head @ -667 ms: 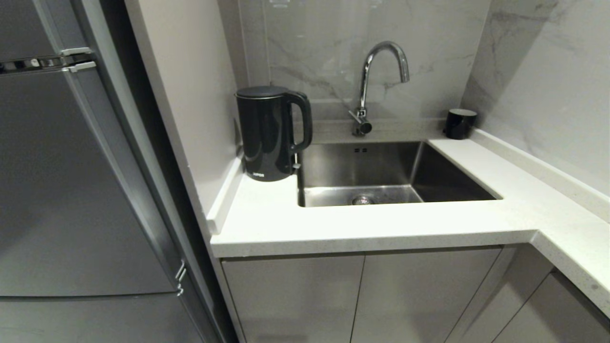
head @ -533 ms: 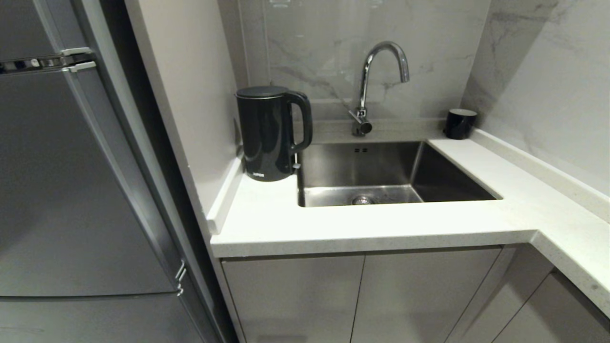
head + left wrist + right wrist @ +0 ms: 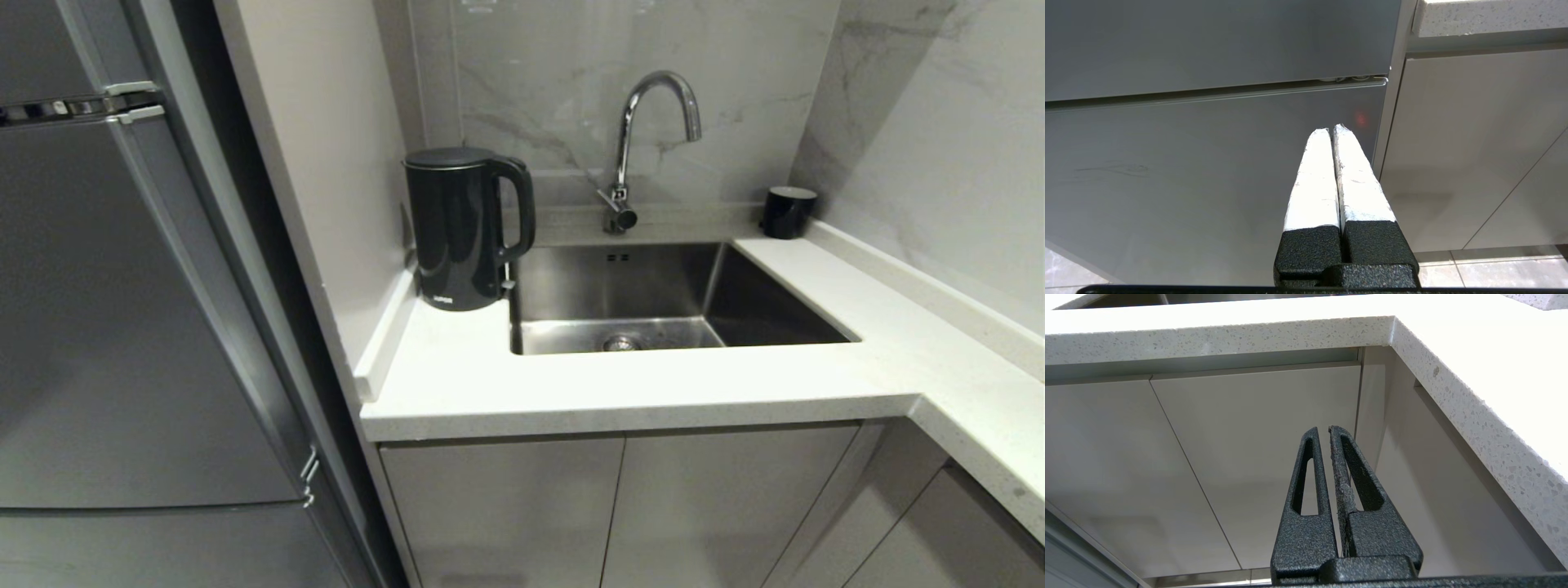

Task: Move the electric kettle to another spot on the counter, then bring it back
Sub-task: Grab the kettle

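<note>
The glossy black electric kettle stands upright on the white counter, in the back left corner against the side panel, its loop handle turned toward the sink. Neither arm shows in the head view. My left gripper hangs low in front of the grey fridge door, its white-wrapped fingers pressed together with nothing between them. My right gripper sits below the counter edge, facing the grey cabinet doors, shut and empty. Both are far from the kettle.
A steel sink with a chrome tap lies right of the kettle. A small black cup stands at the back right corner. A tall grey fridge fills the left. Grey cabinet doors run under the counter.
</note>
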